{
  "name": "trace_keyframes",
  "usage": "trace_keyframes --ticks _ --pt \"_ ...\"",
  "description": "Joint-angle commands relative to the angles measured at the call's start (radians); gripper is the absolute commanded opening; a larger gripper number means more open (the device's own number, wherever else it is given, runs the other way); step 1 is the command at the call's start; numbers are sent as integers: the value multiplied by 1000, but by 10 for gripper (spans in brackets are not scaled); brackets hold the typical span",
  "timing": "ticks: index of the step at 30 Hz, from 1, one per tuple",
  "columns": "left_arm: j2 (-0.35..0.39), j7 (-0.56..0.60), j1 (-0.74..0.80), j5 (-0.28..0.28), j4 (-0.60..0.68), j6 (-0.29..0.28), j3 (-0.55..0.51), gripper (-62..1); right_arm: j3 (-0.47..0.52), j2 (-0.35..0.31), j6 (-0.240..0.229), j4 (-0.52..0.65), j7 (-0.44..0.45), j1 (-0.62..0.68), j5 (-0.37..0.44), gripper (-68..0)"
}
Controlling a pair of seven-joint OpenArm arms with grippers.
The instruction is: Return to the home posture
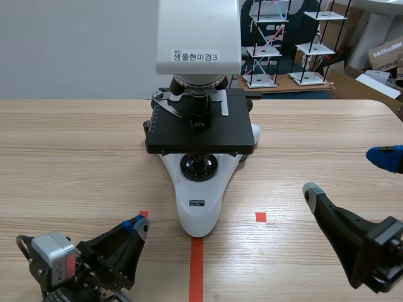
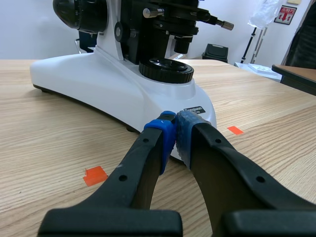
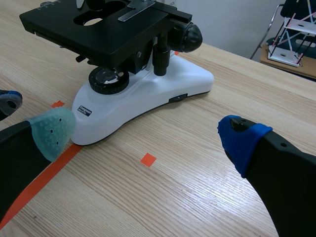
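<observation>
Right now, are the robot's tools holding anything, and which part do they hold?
Nothing is held. The left tool is shut on nothing, close to the front of the microscope. The right tool is open and empty.

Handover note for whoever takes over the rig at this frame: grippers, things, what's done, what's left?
Left gripper: shut on nothing, low over the table, just short of the front tip of the microscope.
Right gripper: open, empty, well above the table on the microscope's other side.
Microscope: upright mid-table, held by neither gripper.
Done: both grippers are free.
Left: probably finish drawing the arms home; the pictures cannot show whether they are there.
</observation>
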State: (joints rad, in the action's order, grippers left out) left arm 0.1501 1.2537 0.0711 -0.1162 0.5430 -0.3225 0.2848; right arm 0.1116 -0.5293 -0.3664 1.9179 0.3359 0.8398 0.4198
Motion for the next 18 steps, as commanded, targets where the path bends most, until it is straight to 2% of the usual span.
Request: trace_keyframes --ticks 1,18 --pt "0 14 -5 0 24 -2 -2 -579 12 -13 0 11 18 -11 11 -35" --pt "0 13 -5 0 24 -2 -2 -579 12 -13 0 11 18 -11 11 -35"
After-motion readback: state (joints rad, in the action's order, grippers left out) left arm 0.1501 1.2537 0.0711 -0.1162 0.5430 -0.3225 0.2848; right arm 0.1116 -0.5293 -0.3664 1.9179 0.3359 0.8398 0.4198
